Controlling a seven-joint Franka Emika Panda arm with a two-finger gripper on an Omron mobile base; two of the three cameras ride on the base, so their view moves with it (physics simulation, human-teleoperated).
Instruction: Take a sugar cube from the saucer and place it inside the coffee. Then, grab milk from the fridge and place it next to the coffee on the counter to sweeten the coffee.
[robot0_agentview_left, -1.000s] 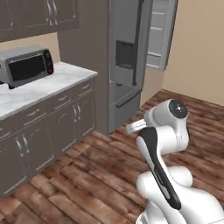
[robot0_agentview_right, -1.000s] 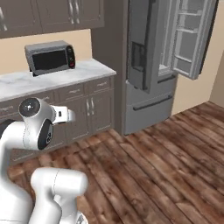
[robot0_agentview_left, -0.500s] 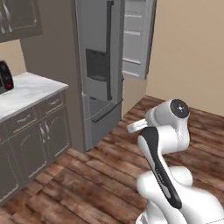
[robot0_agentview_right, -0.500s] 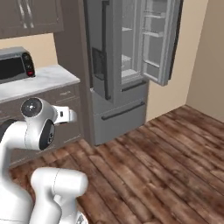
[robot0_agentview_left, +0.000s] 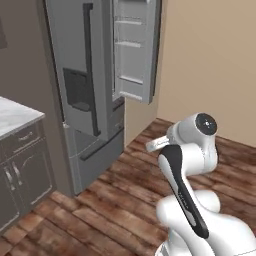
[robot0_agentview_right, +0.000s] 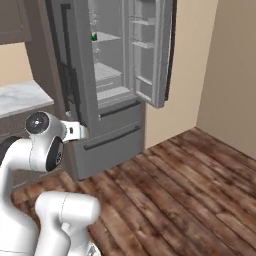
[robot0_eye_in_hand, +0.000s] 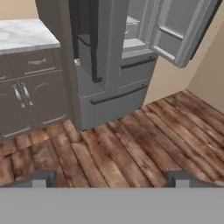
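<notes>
Hand view: two small dark fingertips (robot0_eye_in_hand: 43, 178) rise at bottom edge, far apart, so jaws stand wide open w/ nothing between them; the gripper (robot0_eye_in_hand: 111, 179) hangs over brown wood-plank floor (robot0_eye_in_hand: 131, 148). Beyond the floor, dark grey-brown base cabinets w/ silver handles (robot0_eye_in_hand: 30, 96) sit at left, topped by white marble worktop w/ grey veins (robot0_eye_in_hand: 26, 35). Just right of them stands the tall grey double-door fridge (robot0_eye_in_hand: 109, 65): left door open, w/ dark vertical handle, right door swung open toward the beige wall, drawer fronts below.

Left base view: white arm w/ dark joints (robot0_agentview_left: 190, 165) rises at lower right, folded high, well apart from fridge. Open right door's pale inner bins face the camera.

Right base view: fridge interior visible w/ pale grey shelves. On an upper shelf, far back, a small green container (robot0_agentview_right: 93, 36), prob. the milk; too small to tell more. Worktop corner shows at left, beside fridge.
</notes>
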